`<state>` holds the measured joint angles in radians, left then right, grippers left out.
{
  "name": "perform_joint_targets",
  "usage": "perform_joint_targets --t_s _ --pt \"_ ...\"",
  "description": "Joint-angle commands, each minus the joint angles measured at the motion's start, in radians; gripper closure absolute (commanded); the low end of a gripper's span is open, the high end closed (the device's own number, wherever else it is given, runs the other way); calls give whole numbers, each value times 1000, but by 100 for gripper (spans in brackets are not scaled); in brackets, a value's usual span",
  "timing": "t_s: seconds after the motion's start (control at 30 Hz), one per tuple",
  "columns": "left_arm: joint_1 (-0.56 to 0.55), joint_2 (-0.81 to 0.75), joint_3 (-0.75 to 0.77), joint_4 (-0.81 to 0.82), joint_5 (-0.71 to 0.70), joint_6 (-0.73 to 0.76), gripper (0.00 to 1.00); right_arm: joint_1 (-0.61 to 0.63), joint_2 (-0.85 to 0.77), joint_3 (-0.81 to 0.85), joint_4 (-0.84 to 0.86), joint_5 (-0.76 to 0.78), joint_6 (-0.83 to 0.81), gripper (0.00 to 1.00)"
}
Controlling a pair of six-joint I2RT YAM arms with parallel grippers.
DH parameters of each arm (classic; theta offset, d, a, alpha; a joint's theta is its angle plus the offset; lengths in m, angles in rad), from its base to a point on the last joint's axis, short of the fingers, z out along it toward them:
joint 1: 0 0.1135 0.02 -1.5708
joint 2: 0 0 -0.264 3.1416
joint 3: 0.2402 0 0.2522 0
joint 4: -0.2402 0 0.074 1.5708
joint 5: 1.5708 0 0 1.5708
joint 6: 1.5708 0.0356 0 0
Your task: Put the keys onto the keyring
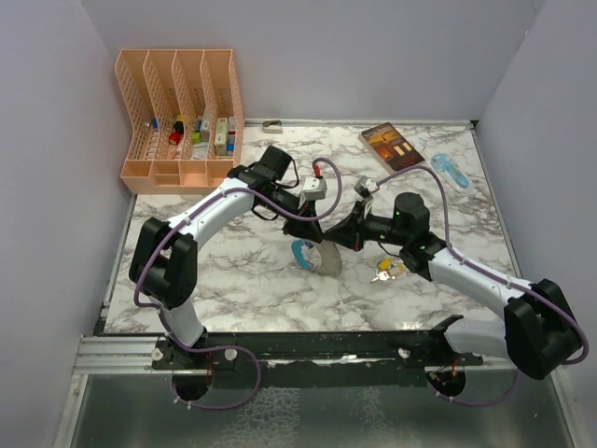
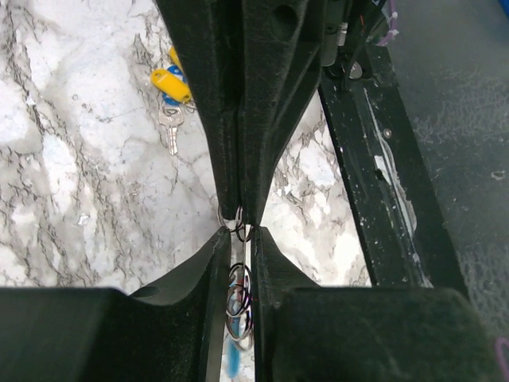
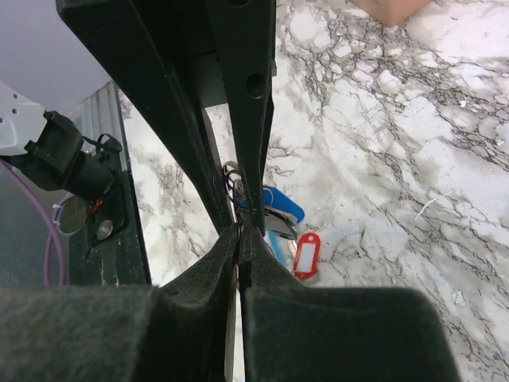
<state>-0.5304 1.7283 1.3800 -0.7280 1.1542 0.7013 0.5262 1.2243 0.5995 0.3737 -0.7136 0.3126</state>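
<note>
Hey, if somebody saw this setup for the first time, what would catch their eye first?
First, the two arms meeting tip to tip over the middle of the marble table: the left gripper and the right gripper both pinch the keyring. After that, the loose keys with a yellow tag lying on the table beside the right arm, and the peach file rack at the back left corner.

Two robot arms: left arm (image 1: 210, 210), right arm (image 1: 466, 271); one keyring (image 1: 326, 262); one yellow-tagged key bunch (image 1: 387, 271); one book (image 1: 392, 146); one four-slot organiser (image 1: 154, 171), far left.
</note>
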Motion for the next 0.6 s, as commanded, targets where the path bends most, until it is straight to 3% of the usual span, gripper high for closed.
perform_joint_targets --t_s 0.0,0.13,0.27,0.33,0.4,0.57 --pt "0 -7 23 -44 40 42 89 -5 -40 37 34 -24 -14 99" --pt "0 -7 27 -42 44 40 100 -5 -45 37 31 -28 -15 99" --pt "0 -3 31 -32 43 16 100 -5 -58 35 26 -36 -24 97" --pt "1 1 34 -31 45 10 100 -5 -82 28 27 -35 -43 84" --pt "1 4 35 -23 46 -4 100 -5 -123 15 26 -16 -66 61" --pt "7 3 43 -12 35 -26 100 -5 -258 20 -90 161 -135 53"
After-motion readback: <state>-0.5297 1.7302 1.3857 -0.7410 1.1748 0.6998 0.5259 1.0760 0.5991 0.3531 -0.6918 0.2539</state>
